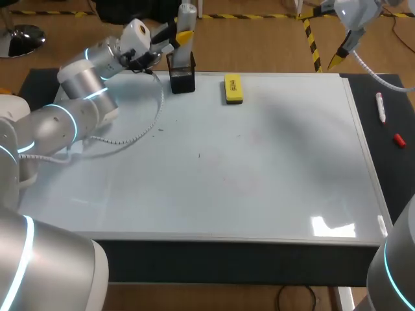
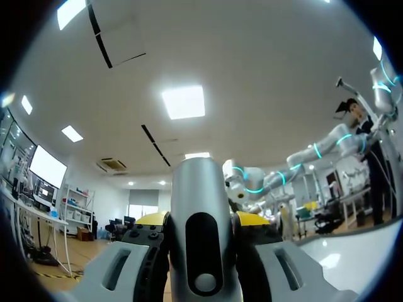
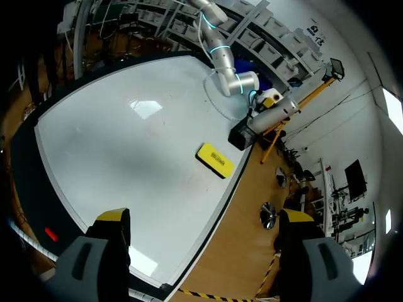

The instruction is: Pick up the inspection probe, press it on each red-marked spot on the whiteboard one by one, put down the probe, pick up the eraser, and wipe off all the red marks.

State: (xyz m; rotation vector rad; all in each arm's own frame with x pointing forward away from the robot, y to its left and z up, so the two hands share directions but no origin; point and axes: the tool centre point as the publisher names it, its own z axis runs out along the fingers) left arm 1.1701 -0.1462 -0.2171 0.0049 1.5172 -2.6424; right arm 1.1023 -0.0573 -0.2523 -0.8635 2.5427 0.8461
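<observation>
The whiteboard (image 1: pixel 259 194) nearest me is almost bare: a few dark specks near its middle and no red mark that I can make out. Off its right edge lie a marker (image 1: pixel 380 107) and a red cap (image 1: pixel 399 140), out of the working area. At the far edge the eraser (image 1: pixel 233 89) lies flat on the board, untouched, just beside the black holder (image 1: pixel 182 76). The left gripper (image 1: pixel 177 34) sits just left of that holder, pinching the probe (image 2: pixel 198 239) upright, which suits a straight lift or drop. The right gripper (image 3: pixel 204 217) sits high over the far right corner, fingers spread and empty, probably parked clear of the board.
</observation>
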